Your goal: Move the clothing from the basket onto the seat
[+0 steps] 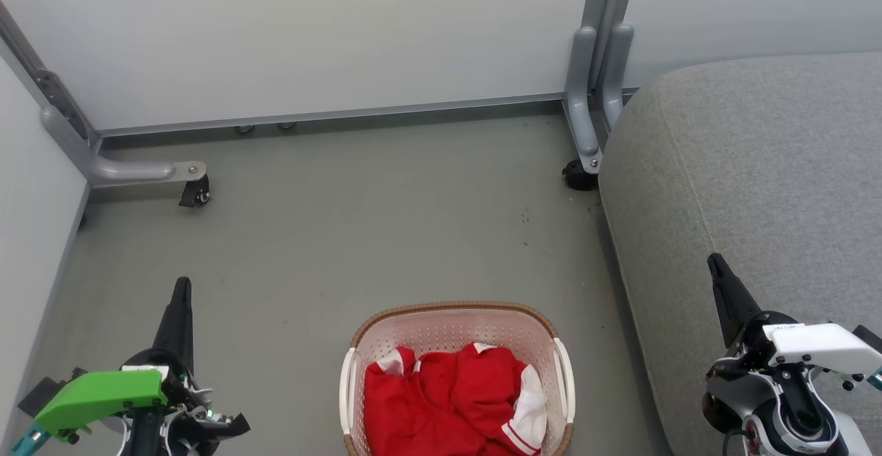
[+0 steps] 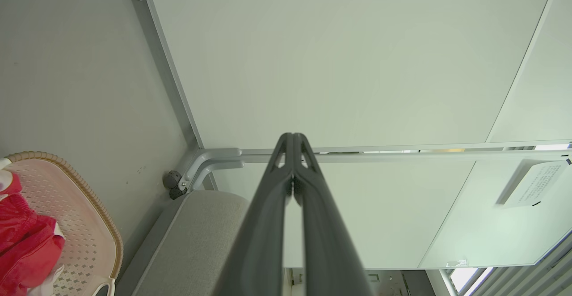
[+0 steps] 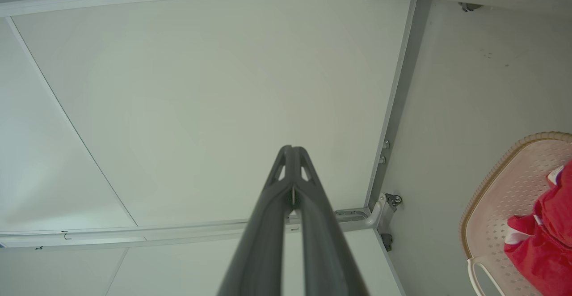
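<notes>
Hanging low at either side of the head view, the left end effector (image 1: 182,284) and the right end effector (image 1: 714,260) are both clenched and hold nothing. Their dark fingers are pressed together, pointing forward.

The clothing (image 1: 441,401), a crumpled heap of bright red fabric with white panels and striped trim, lies inside the basket (image 1: 455,306). The basket stands on the floor (image 1: 344,222) between the two arms. The seat (image 1: 758,167), a broad grey cushion, sits to the robot's right of the basket, with a strip of floor between them.

The step in hand looks like the first reach, with nothing lifted yet. To do it well, an end effector should part its fingers before descending and come down inside the rim rather than on it. It should pinch a thick fold near the top of the heap. Loose cloth may drag on the basket wall, so lift high before swinging right toward the seat.

The floor is smooth grey-green, lightly speckled. Pale partition panels (image 1: 310,29) on grey metal frames (image 1: 584,98) with small castors (image 1: 195,194) close the space ahead and to the left.
</notes>
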Robot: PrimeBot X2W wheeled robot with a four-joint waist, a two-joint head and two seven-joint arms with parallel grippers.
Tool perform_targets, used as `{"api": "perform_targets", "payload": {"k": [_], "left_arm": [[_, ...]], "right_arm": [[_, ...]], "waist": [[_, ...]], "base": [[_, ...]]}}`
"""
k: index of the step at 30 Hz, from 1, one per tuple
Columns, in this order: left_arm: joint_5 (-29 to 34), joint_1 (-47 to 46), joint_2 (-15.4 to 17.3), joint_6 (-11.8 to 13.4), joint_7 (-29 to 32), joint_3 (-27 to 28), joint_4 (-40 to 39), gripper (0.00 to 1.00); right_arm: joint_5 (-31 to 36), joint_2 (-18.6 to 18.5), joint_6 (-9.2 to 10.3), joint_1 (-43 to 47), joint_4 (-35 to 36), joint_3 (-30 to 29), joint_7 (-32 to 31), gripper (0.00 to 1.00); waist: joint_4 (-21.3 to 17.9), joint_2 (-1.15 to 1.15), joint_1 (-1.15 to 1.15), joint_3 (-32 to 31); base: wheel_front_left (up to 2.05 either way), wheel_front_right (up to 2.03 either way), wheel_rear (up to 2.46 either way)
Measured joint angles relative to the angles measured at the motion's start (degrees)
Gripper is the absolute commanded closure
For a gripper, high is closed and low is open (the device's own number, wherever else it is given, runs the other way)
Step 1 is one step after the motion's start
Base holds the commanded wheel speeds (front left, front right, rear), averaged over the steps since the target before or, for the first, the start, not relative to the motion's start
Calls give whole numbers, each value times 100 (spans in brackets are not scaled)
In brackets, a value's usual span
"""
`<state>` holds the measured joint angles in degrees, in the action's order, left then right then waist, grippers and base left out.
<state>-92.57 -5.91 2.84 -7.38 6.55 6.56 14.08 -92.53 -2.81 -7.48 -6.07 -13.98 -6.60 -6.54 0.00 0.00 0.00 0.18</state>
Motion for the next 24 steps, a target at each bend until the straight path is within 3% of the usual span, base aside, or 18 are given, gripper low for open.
{"api": "perform_targets", "payload": {"k": [2, 3, 11, 24], "left_arm": [[0, 0, 0, 0, -1, 0, -1, 100], [0, 10, -5, 1, -3, -1, 27, 0], [92, 180, -37, 13, -134, -163, 176, 0], [1771, 183, -38, 135, -491, -249, -282, 0]], "right_arm": [[0, 0, 0, 0, 0, 0, 0, 100], [-1, 7, 0, 10, -26, 0, 0, 0], [108, 40, 2, 193, -123, 154, 129, 0], [1586, 40, 2, 221, 119, 278, 475, 0]], "waist": [[0, 0, 0, 0], [0, 0, 0, 0], [-3, 0, 0, 5], [-27, 0, 0, 25]], "base": [[0, 0, 0], [0, 0, 0], [0, 0, 0], [0, 0, 0]]}}
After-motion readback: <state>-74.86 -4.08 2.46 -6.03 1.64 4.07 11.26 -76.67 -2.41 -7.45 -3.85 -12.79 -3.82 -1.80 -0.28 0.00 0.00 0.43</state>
